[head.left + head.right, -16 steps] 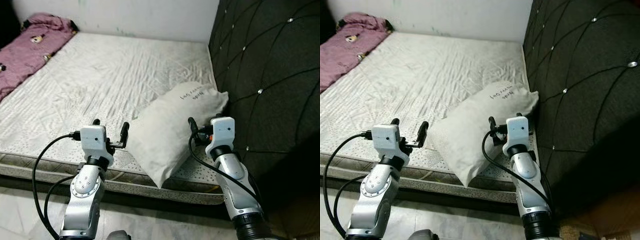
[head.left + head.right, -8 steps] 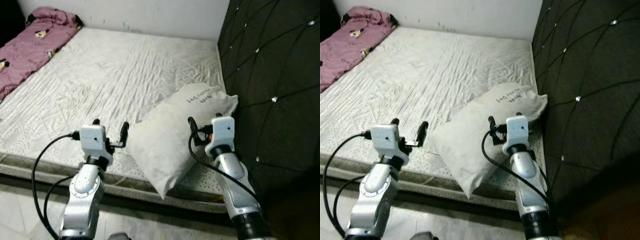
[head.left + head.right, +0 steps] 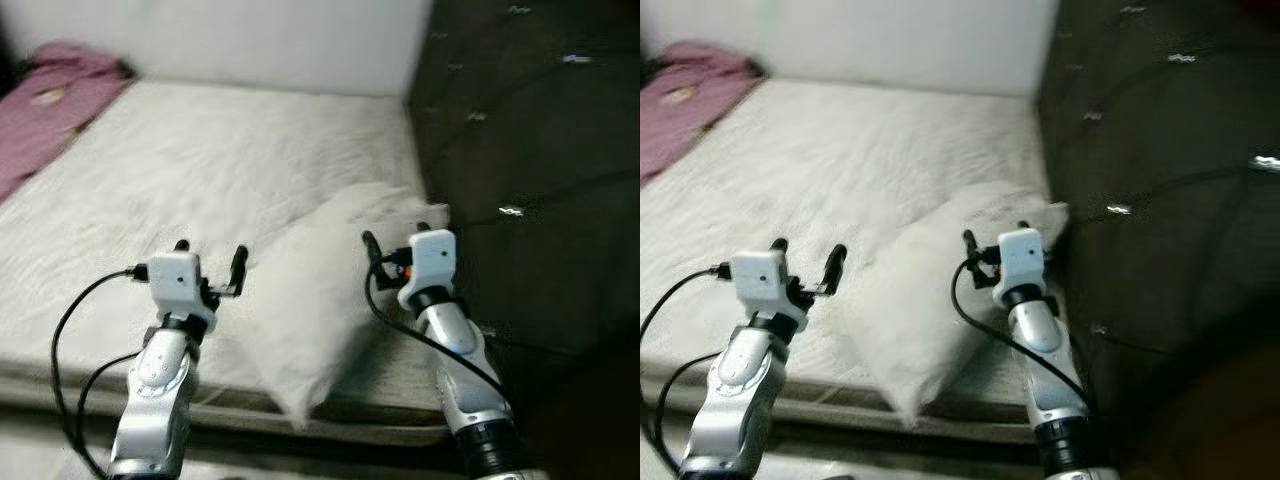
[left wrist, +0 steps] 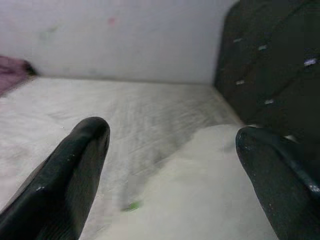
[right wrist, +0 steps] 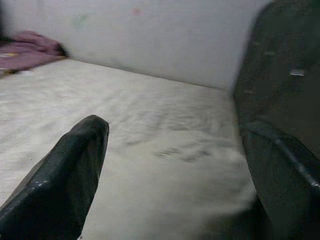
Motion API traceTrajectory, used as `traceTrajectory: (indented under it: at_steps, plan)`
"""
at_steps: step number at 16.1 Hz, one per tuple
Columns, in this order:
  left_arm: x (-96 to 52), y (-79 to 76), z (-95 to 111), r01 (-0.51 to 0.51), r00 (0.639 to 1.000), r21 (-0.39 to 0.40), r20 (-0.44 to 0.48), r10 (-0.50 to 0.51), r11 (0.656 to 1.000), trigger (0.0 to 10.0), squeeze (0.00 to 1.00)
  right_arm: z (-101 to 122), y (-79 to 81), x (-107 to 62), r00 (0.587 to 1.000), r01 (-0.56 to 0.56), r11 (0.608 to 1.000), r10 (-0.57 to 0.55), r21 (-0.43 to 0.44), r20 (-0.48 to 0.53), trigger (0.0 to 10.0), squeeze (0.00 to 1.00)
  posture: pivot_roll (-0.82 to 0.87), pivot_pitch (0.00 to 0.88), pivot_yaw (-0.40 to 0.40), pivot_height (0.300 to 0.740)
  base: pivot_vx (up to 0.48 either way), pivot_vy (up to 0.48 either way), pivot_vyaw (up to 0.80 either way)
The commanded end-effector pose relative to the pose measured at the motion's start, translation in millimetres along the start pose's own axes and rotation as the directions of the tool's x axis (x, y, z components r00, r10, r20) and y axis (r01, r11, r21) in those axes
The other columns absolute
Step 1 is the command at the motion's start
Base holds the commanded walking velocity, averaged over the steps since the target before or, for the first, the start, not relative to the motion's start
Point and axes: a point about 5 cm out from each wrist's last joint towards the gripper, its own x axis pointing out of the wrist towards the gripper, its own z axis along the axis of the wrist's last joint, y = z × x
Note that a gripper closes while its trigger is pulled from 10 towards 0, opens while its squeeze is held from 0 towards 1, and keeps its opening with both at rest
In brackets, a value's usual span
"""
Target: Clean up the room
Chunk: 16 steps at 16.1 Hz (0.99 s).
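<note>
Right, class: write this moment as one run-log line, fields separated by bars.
scene: pillow on bed by headboard | left gripper open, beside pillow | right gripper open, over pillow | view blurred

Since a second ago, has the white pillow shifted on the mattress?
No. The white pillow lies as before, its top corner against the dark tufted headboard and its lower corner over the mattress edge; the camera has moved.
</note>
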Motion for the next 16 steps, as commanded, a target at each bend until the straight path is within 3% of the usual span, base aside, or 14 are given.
traceTrajectory:
  at_steps: [1,4,11,16]
  plan:
    - [-2.0,0.0,-2.8,-0.004,1.000,0.011,-0.019,0.004,1.000,10.0,0.00,0.1,-3.6,1.0,1.000,0.016,1.000,-0.016,0.001,-0.002,10.0,0.00,0.05,0.000,-0.017,0.740,0.000,0.000,0.00]
    - [-2.6,-0.6,-3.1,0.000,1.000,0.003,-0.021,0.000,1.000,10.0,0.00,-1.7,-4.2,-0.2,1.000,0.021,1.000,-0.021,0.003,-0.012,10.0,0.00,0.05,0.000,-0.023,0.740,0.000,0.000,0.00]
    - [-0.7,0.2,-2.0,0.004,1.000,-0.011,-0.028,-0.005,1.000,10.0,0.00,-3.3,-3.9,1.6,0.999,0.027,1.000,-0.027,0.014,-0.031,10.0,0.00,0.05,0.000,-0.013,0.740,0.000,0.480,0.00]
    - [-0.4,-0.8,0.8,0.008,1.000,-0.002,-0.007,-0.008,1.000,10.0,0.00,-4.5,-5.3,2.3,0.999,0.032,0.999,-0.031,0.026,-0.041,10.0,0.00,0.05,0.000,-0.018,0.740,0.000,0.384,-0.60]
